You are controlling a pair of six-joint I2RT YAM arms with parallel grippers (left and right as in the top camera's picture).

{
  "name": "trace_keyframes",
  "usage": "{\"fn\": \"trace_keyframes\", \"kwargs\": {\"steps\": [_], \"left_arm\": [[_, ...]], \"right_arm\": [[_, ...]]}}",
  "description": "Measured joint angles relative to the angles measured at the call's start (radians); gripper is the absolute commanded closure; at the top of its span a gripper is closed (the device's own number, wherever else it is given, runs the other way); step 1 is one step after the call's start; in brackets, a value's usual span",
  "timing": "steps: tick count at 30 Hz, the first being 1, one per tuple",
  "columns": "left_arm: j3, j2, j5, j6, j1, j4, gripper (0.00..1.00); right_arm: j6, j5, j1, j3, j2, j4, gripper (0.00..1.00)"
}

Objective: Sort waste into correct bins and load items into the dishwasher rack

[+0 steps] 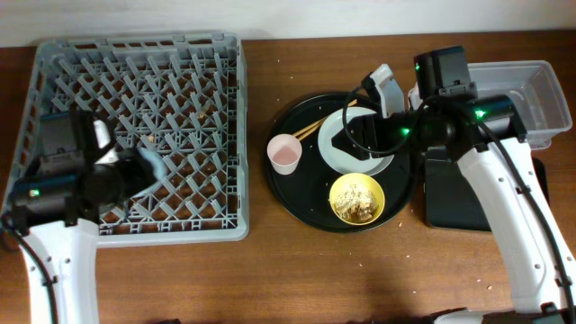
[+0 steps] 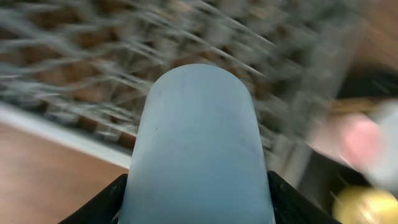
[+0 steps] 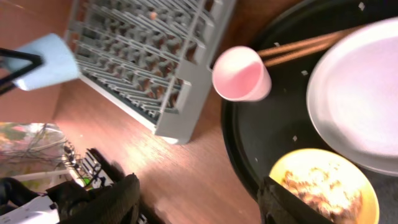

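My left gripper (image 1: 142, 168) is shut on the light-blue cup (image 2: 199, 143) and holds it over the grey dishwasher rack (image 1: 135, 63), near its front part. My right gripper (image 3: 199, 199) is open and empty. It hovers over the round black tray (image 1: 297, 193), above the pale plate (image 1: 382, 164). The pink cup (image 1: 284, 153) stands on that tray's left side. The yellow bowl (image 1: 357, 200) holds brownish food scraps (image 3: 323, 190). Wooden chopsticks (image 1: 313, 127) lie beside the plate. The paper wad is out of view.
A clear plastic tub (image 1: 544, 90) stands at the far right, with a shallow black rectangular tray (image 1: 454, 202) in front of it. Both lie partly under my right arm. A bare strip of wooden table (image 1: 256, 108) separates the rack from the round tray.
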State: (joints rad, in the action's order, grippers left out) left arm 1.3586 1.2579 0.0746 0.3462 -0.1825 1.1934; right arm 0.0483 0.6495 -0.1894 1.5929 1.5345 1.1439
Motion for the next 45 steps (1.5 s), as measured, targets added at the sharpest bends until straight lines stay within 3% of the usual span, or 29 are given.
{"fn": "trace_keyframes", "kwargs": {"steps": [2,5,7,9,11,15,18,20,22,23,24,27,29,33,34,37,38,39,41,42,44,45], "left_arm": [[0.000,0.047,-0.145,0.048,-0.067,-0.012,0.45],[0.000,0.228,-0.177,0.070,-0.133,-0.087,0.44],[0.000,0.350,-0.156,0.074,-0.140,-0.137,0.28],[0.000,0.424,-0.152,0.077,-0.140,-0.148,0.23],[0.000,0.446,-0.112,0.085,-0.147,-0.145,0.05],[0.038,0.444,0.051,0.061,-0.200,-0.095,0.05],[0.106,0.348,0.171,-0.103,-0.187,-0.064,0.06],[0.119,0.206,0.296,-0.274,-0.154,-0.053,0.05],[0.121,0.134,0.389,-0.369,-0.063,-0.018,0.05],[0.123,0.128,0.404,-0.384,-0.024,0.002,0.05],[0.122,0.127,0.418,-0.388,0.042,0.010,0.05],[0.122,0.127,0.432,-0.324,0.096,-0.016,0.03],[0.117,0.127,0.507,-0.257,0.097,-0.074,0.01],[0.116,0.128,0.859,-0.230,0.115,-0.204,0.01],[0.116,0.128,0.979,-0.228,0.144,-0.233,0.01],[0.114,0.128,1.150,-0.225,0.239,-0.303,0.03],[0.114,0.128,1.207,-0.222,0.292,-0.335,0.08],[0.114,0.128,1.229,-0.221,0.314,-0.337,0.23],[0.114,0.128,1.257,-0.220,0.374,-0.344,0.40],[0.113,0.128,1.265,-0.226,0.384,-0.349,0.42],[0.113,0.128,1.279,-0.232,0.383,-0.354,0.42],[0.113,0.128,1.279,-0.229,0.386,-0.350,0.42]], "right_arm": [[0.000,-0.027,0.000,0.000,0.000,0.011,0.37],[0.000,-0.048,0.000,0.000,0.000,0.016,0.37],[0.000,-0.050,0.000,0.000,0.000,0.023,0.36],[0.000,-0.051,0.000,0.000,0.000,0.024,0.36],[0.000,-0.051,-0.003,0.000,0.000,0.032,0.37],[0.068,-0.360,-0.186,0.000,0.033,-0.020,0.37],[0.151,-0.434,-0.218,-0.001,0.234,-0.200,0.41],[0.166,-0.439,-0.243,-0.005,0.398,-0.338,0.46],[0.175,-0.443,-0.262,-0.006,0.509,-0.433,0.83],[0.181,-0.443,-0.264,-0.006,0.549,-0.447,0.95],[0.190,-0.441,-0.264,-0.006,0.575,-0.433,0.96],[0.190,-0.411,-0.252,0.002,0.538,-0.294,0.96],[0.130,-0.217,-0.200,0.008,0.393,-0.235,0.96],[-0.089,0.325,-0.053,0.035,0.059,-0.232,0.96],[-0.152,0.455,-0.060,0.039,0.043,-0.232,0.96],[-0.209,0.571,-0.094,0.039,0.056,-0.262,0.96],[-0.214,0.584,-0.109,0.039,0.056,-0.285,0.96],[-0.216,0.595,-0.127,0.037,0.056,-0.328,0.96],[-0.208,0.621,-0.133,0.037,0.056,-0.390,0.96],[-0.182,0.653,-0.134,0.037,0.056,-0.429,0.94],[-0.163,0.662,-0.134,0.037,0.056,-0.436,0.53],[-0.150,0.644,-0.133,0.037,0.056,-0.442,0.50]]}}
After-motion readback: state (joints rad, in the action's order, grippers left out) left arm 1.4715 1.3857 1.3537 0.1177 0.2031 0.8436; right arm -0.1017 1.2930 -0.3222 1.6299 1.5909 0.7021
